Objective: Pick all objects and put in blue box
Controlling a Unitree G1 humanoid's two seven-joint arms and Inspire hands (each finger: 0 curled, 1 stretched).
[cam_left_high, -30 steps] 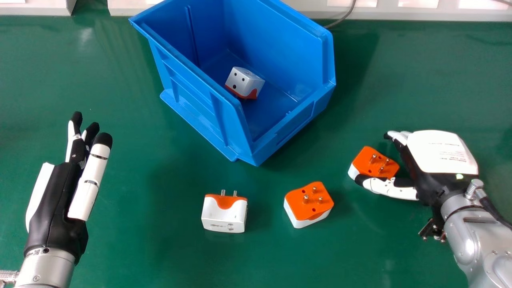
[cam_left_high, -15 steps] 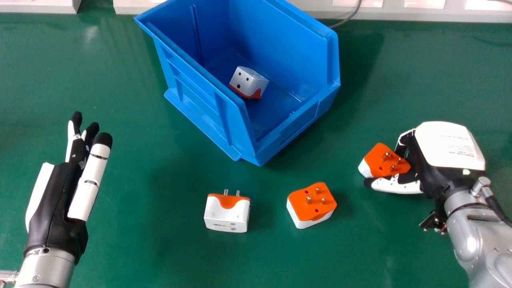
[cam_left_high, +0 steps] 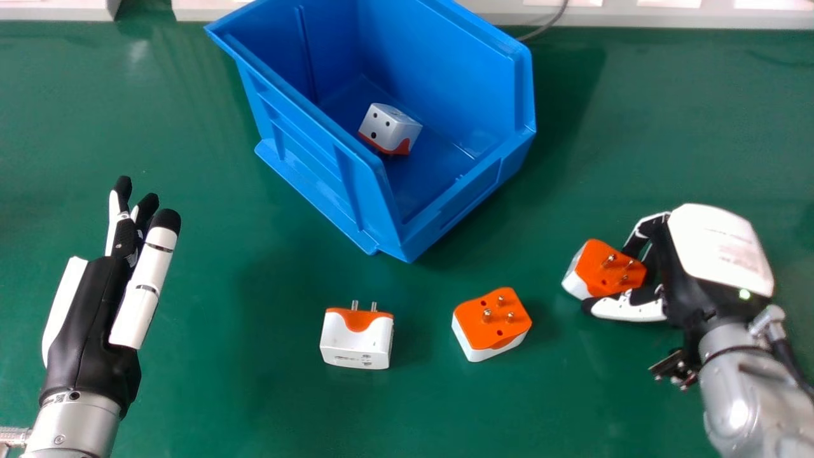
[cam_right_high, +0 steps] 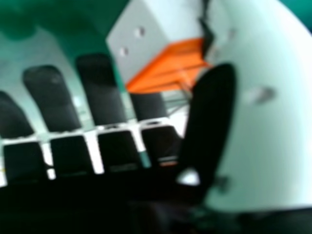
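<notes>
My right hand (cam_left_high: 693,261) is at the right of the head view, its fingers and thumb curled round an orange and white adapter (cam_left_high: 605,270) with metal pins upward. In the right hand view, the adapter (cam_right_high: 163,48) sits between the thumb and fingers of my right hand (cam_right_high: 100,90). Two more adapters stand on the green table: one white with an orange top (cam_left_high: 357,338), the other orange-topped (cam_left_high: 491,323). Inside the blue box (cam_left_high: 311,152) lies a white and orange adapter (cam_left_high: 390,129). At the left, my left hand (cam_left_high: 89,324) is open and holds nothing.
The box stands at the far middle of the green table (cam_left_high: 210,394), its low front edge angled toward the right. A grey cable (cam_left_high: 547,27) runs behind it, and a pale ledge (cam_left_high: 668,16) borders the table's far side.
My right hand's fingers have curled in round the adapter, which has shifted slightly right and turned. The view has wobbled a little. My left hand has stayed still.
</notes>
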